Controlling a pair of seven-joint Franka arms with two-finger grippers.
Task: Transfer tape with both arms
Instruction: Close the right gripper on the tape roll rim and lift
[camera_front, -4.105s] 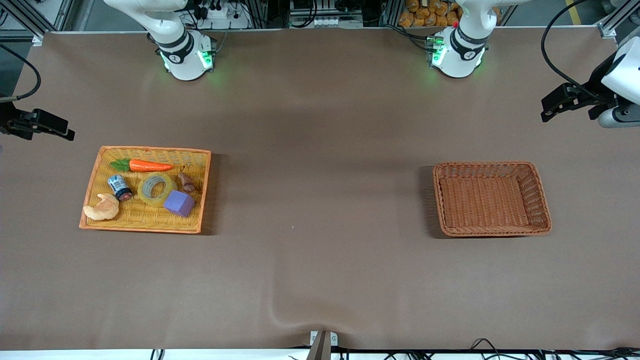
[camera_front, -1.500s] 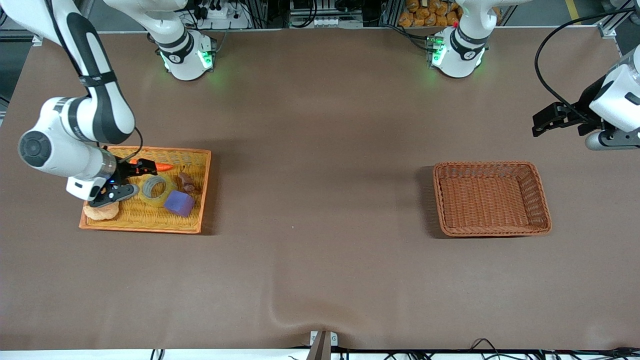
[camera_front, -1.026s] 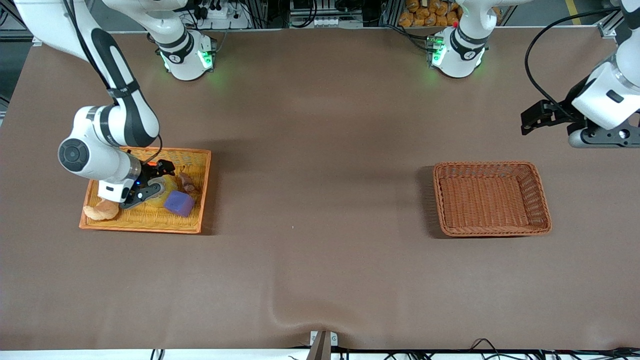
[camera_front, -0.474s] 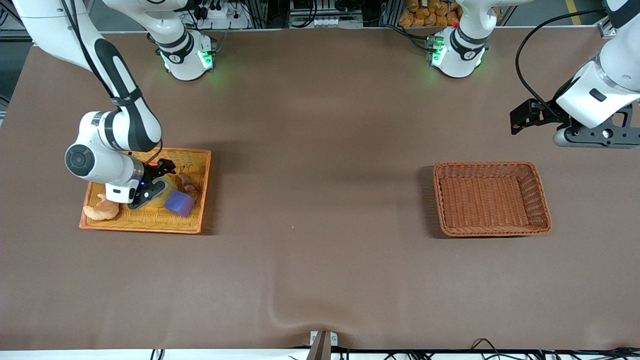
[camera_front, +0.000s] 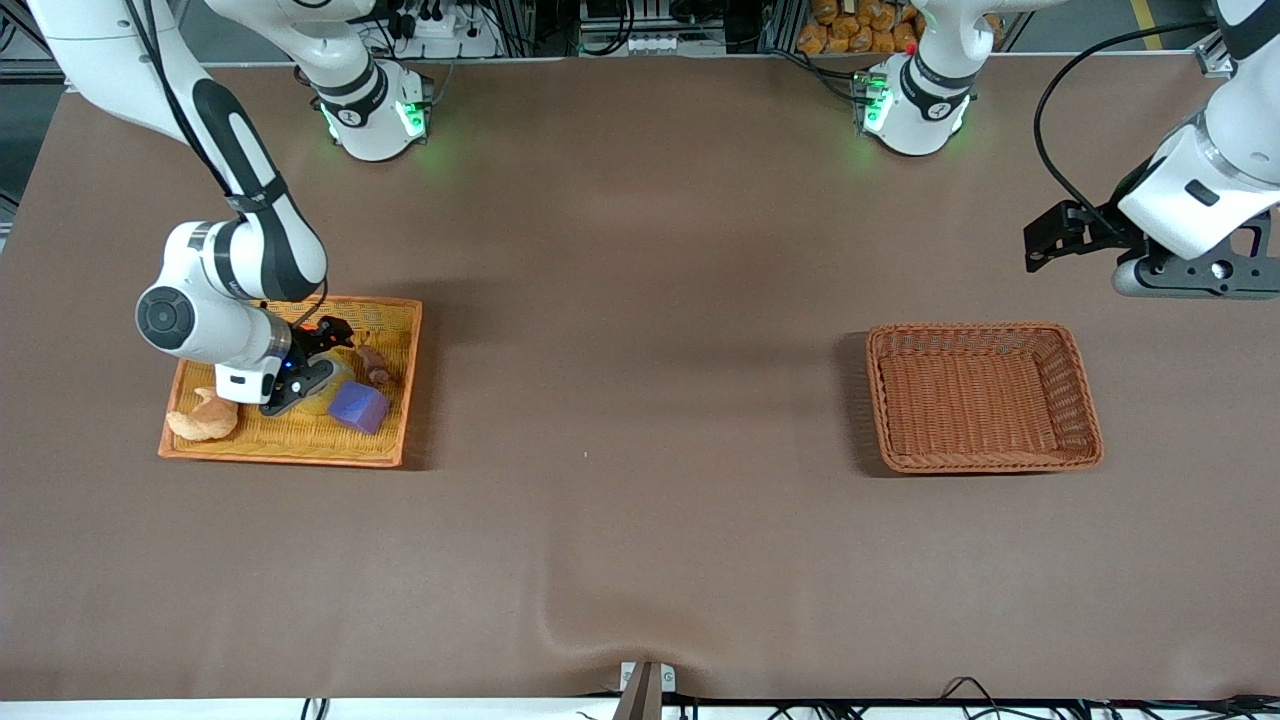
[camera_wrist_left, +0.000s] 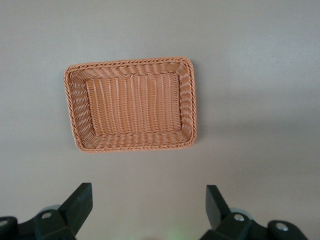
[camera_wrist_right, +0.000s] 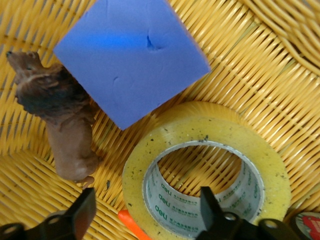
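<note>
**Right gripper down at the tape in the yellow tray**

We see the right gripper (camera_front: 318, 352) low inside the yellow wicker tray (camera_front: 385, 440) at the right arm's end of the surface (camera_front: 640, 300). In the right wrist view its fingers (camera_wrist_right: 212, 210) stand spread apart, one in the tape's hollow core and the other outside the ring; we cannot tell whether either touches it.

The tape (camera_wrist_right: 207, 167) lies flat on the tray floor, mostly hidden under the gripper in the front view. Touching its rim is a purple block (camera_front: 358, 407), which sits nearer the front camera than the tape. A small brown animal figure (camera_front: 375, 366) lies just beside both. A croissant (camera_front: 203, 418) rests in the tray's corner near the front camera, well apart from the tape. An orange tip (camera_wrist_right: 132, 222) and the edge of a can (camera_wrist_right: 305, 222) show at the tape's rim in the right wrist view.

The left gripper (camera_wrist_left: 149, 200) hangs in the air with fingers wide apart, over the bare surface close to the brown wicker basket (camera_front: 985, 460), which sits at the left arm's end.
</note>
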